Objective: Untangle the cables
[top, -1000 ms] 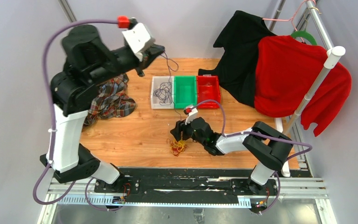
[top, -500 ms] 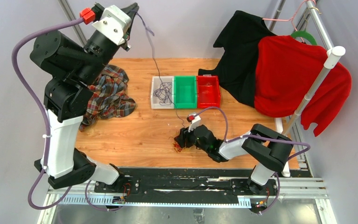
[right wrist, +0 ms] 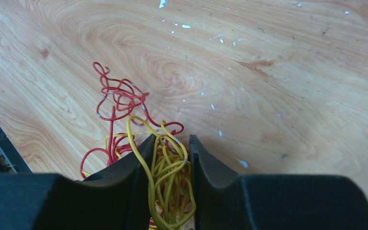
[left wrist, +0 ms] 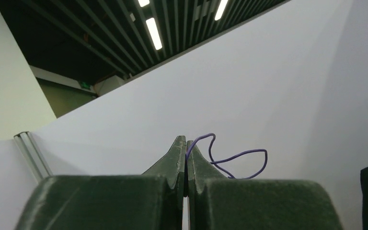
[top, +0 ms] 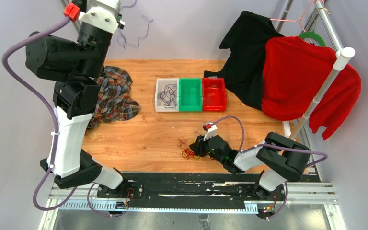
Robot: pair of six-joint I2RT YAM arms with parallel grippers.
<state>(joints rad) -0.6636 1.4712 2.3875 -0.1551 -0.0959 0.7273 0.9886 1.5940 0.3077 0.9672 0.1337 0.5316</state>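
The desk (top: 148, 136) carried the red and yellow cables (top: 187, 150) in a tangle at 6 o'clock, near its front edge. My right jaws straddled the yellow strands; whether they pinched them, I could not tell. My left jaws, raised toward 11 o'clock, were clamped on a purple cable (left wrist: 239, 155).

The purple cable (top: 146, 23) is a blurred squiggle at the top view's upper edge, and its end vanishes between the left fingers (left wrist: 173, 160). The yellow cables (right wrist: 168, 177) run off the wrist view's bottom edge between the right fingers (right wrist: 124, 187), which hide part of the red cable (right wrist: 123, 94). Strands (top: 167, 93) in the white bin (top: 157, 103) are too small to tell apart.
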